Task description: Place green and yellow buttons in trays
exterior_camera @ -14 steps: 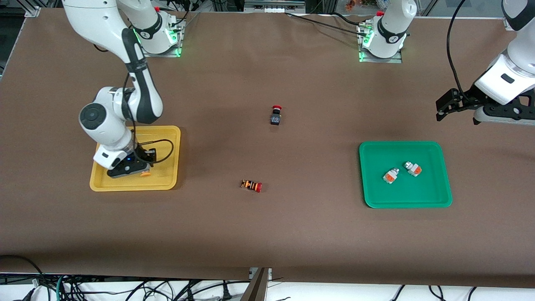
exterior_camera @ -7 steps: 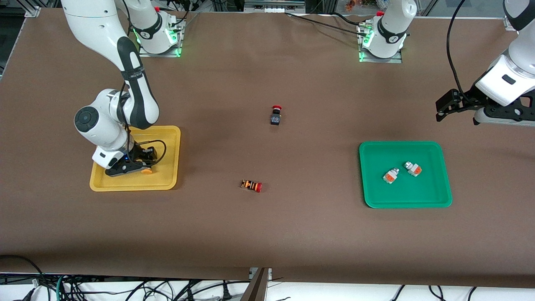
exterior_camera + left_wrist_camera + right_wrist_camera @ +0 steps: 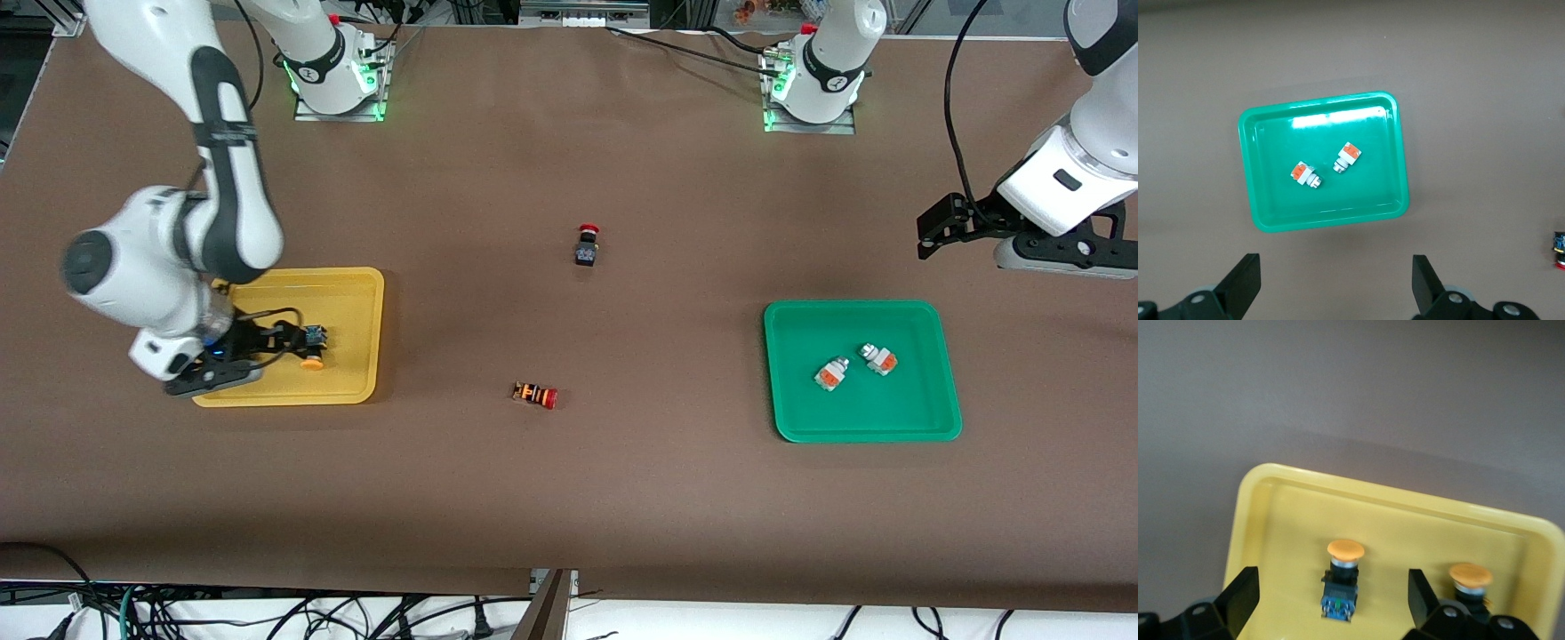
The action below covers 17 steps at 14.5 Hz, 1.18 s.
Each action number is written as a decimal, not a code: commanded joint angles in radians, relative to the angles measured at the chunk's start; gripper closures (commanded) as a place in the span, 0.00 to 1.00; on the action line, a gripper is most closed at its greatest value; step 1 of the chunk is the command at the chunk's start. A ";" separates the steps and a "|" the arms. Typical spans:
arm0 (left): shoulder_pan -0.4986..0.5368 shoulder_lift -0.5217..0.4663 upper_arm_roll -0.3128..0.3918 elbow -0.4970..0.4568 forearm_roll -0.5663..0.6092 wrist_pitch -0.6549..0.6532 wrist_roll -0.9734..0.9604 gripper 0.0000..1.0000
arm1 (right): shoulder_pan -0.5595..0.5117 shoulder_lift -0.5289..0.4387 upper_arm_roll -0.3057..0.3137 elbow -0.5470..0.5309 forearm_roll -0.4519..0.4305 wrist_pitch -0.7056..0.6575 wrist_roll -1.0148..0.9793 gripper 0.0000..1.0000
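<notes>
The shallow yellow plastic tray (image 3: 356,293) is sitting toward the right arm's end of the brown table (image 3: 569,498). Two black-bodied buttons with round orange-yellow caps are lying in it, apart from each other: one (image 3: 1343,577) shows in full in the right wrist view, and the other (image 3: 1471,583) is partly hidden by a finger of the right gripper there. The right gripper (image 3: 233,356) is hanging low over the tray's outer side, the side toward the table's end edge, with its fingers (image 3: 1239,599) spread apart and nothing between them.

The shallow green plastic tray (image 3: 800,418) is lying toward the left arm's end of the table. Two white-bodied buttons with an orange block and silver end are resting in it, just beside each other but not touching: one (image 3: 831,373) nearer the front camera, the other (image 3: 878,357) slightly farther. The left gripper (image 3: 942,231) is waiting in the air above the table near the left arm's end edge, its fingers (image 3: 1243,285) spread wide and holding nothing.

Between the trays, a black-bodied button with a red cap (image 3: 586,246) is lying near the table's middle, and an orange-striped button with a red cap (image 3: 535,394) is lying nearer the front camera.
</notes>
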 commanded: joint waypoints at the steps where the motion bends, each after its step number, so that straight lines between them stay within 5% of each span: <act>1: -0.003 0.013 0.001 0.033 0.006 -0.035 -0.010 0.00 | -0.027 0.009 -0.072 0.221 0.012 -0.283 -0.024 0.02; 6: -0.003 0.014 -0.001 0.033 0.008 -0.044 -0.010 0.00 | -0.049 0.007 -0.181 0.533 0.012 -0.668 0.055 0.02; 11: -0.005 0.014 -0.014 0.033 0.008 -0.046 -0.012 0.00 | -0.048 -0.002 -0.212 0.636 -0.065 -0.778 0.117 0.02; 15: -0.005 0.010 -0.017 0.034 0.008 -0.060 -0.015 0.00 | -0.054 0.006 -0.173 0.633 -0.059 -0.761 0.218 0.02; 17: -0.005 0.007 -0.025 0.034 0.008 -0.073 -0.015 0.00 | -0.102 0.001 -0.088 0.633 -0.082 -0.735 0.255 0.02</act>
